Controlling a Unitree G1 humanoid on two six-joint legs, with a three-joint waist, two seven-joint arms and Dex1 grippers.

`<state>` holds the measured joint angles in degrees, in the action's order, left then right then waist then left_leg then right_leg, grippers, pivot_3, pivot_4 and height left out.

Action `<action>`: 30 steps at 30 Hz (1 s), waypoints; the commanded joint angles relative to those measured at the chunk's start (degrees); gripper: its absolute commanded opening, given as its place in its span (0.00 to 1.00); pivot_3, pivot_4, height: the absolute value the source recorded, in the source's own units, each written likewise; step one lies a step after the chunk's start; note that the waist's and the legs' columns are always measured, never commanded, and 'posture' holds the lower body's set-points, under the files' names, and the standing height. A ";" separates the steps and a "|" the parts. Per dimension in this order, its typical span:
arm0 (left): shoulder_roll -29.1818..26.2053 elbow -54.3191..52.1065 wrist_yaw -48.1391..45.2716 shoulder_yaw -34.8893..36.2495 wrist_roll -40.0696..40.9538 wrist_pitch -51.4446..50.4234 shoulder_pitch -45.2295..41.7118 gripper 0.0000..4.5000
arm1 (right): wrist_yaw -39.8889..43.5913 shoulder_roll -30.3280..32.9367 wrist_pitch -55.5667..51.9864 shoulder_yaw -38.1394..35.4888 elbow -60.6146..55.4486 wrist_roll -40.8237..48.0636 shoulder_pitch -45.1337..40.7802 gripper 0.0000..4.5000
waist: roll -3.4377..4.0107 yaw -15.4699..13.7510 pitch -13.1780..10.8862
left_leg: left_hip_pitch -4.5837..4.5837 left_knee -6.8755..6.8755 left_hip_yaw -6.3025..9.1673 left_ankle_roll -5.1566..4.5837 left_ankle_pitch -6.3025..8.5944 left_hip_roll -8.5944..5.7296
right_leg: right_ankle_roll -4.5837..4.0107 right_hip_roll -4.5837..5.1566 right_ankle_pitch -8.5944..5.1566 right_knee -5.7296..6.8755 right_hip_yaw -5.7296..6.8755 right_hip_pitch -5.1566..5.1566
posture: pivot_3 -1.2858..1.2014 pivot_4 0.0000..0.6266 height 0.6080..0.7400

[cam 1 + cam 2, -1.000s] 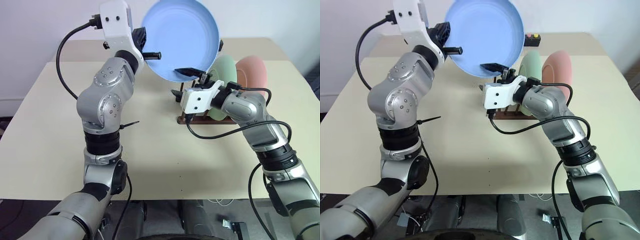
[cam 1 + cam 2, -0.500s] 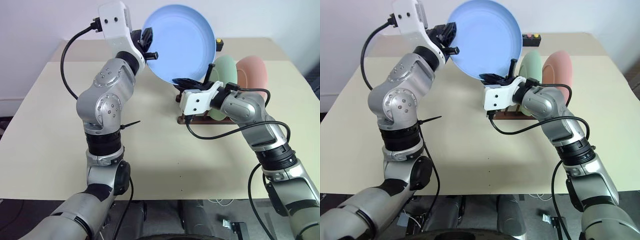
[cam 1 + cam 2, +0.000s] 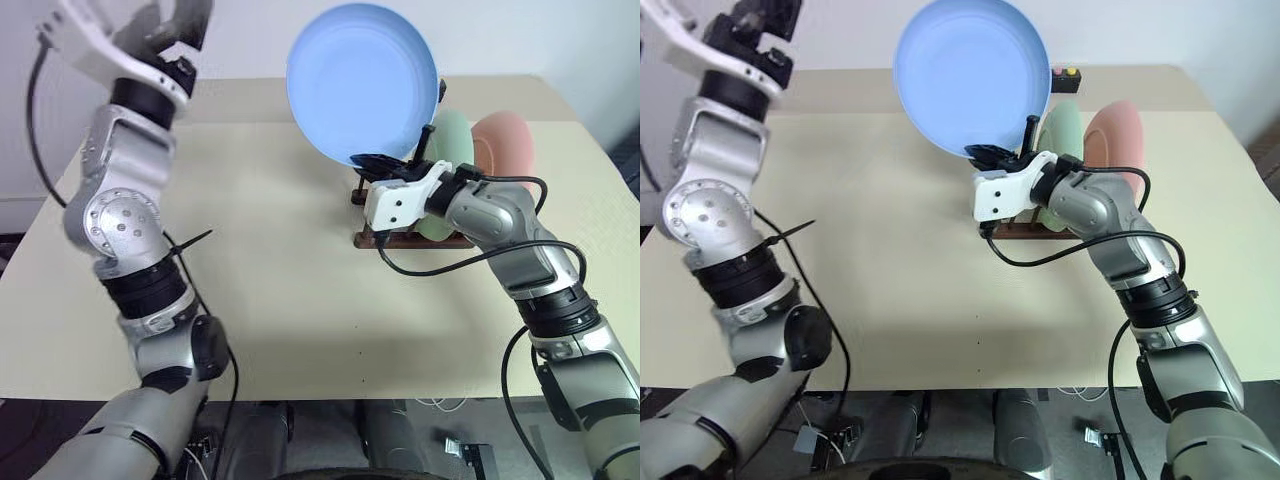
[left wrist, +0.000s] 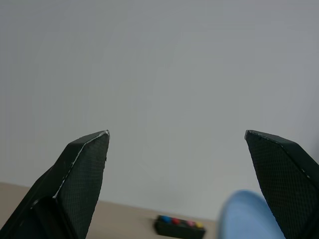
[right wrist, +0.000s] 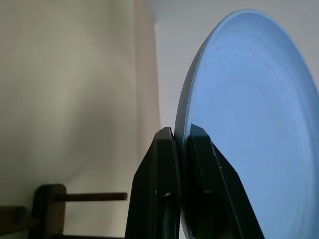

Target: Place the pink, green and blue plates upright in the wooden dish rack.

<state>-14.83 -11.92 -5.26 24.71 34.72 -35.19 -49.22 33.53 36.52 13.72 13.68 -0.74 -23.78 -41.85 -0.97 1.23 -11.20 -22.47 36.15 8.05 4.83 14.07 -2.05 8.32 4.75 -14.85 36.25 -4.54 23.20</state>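
Now: my right pincer clamped on blue plate lower rim, plate upright above wooden dish rack; left pincer apart, clear. Green plate, pink plate racked. Next, probably: lower blue into left slot.

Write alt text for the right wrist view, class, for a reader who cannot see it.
Two black fingers of the right gripper pinch the lower rim of a round pale blue plate held on edge. Beyond it are a cream tabletop and a corner of the dark brown wooden dish rack.
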 commanded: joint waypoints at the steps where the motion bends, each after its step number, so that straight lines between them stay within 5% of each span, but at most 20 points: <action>1: -5.35 2.39 -6.26 -4.05 -5.78 4.96 6.39 0.99 | 0.63 -1.19 0.29 -4.67 -3.40 7.22 -3.81 0.00 | 0.00 0.06 0.00 | 0.00 0.00 0.00 0.00 0.00 0.00 | 0.00 0.00 0.00 0.00 0.00 0.00 | 0.52 0.24 1.00; 6: -12.52 3.58 -17.17 -14.31 -14.46 13.29 17.92 0.99 | 5.07 -3.60 -4.19 -7.04 -8.26 19.51 -3.51 0.00 | 0.00 -0.03 0.00 | -0.01 -0.04 0.01 -0.21 0.12 0.01 | -0.01 0.00 0.00 -0.01 -0.01 0.01 | 0.52 0.24 1.00; 11: -12.94 3.08 -24.23 -19.49 -15.23 16.66 24.88 0.99 | 7.92 -7.57 -17.79 -9.29 -17.56 36.48 -0.97 0.00 | 0.01 -0.21 -0.01 | -0.01 -0.02 0.05 -0.23 0.13 0.02 | -0.05 0.00 0.02 0.00 0.01 0.00 | 0.52 0.24 1.00; 20: -12.52 0.16 -35.31 -25.39 -11.84 15.63 31.05 0.99 | 1.85 -12.27 -40.50 -16.34 -24.99 58.41 5.02 0.00 | 0.02 -0.17 0.00 | 0.00 -0.03 0.05 -0.24 0.14 0.04 | -0.08 -0.01 0.04 0.05 0.01 0.01 | 0.52 0.24 1.00; 30: -15.25 -3.29 -40.21 -29.09 -14.06 16.02 33.48 0.99 | -10.59 -17.61 -51.18 -25.02 -25.28 75.06 6.97 0.00 | 0.06 -0.08 0.00 | 0.01 -0.04 0.04 -0.26 0.14 0.05 | -0.08 -0.01 0.03 0.06 0.00 0.02 | 0.52 0.24 1.00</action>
<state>-29.51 -12.84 -45.17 -3.85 21.37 -19.77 -16.08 24.55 19.46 -36.92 -9.49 -23.52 48.15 -33.98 -0.91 1.15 -11.20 -22.46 36.10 8.09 4.58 14.21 -2.00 8.24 4.73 -14.82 36.31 -4.53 23.22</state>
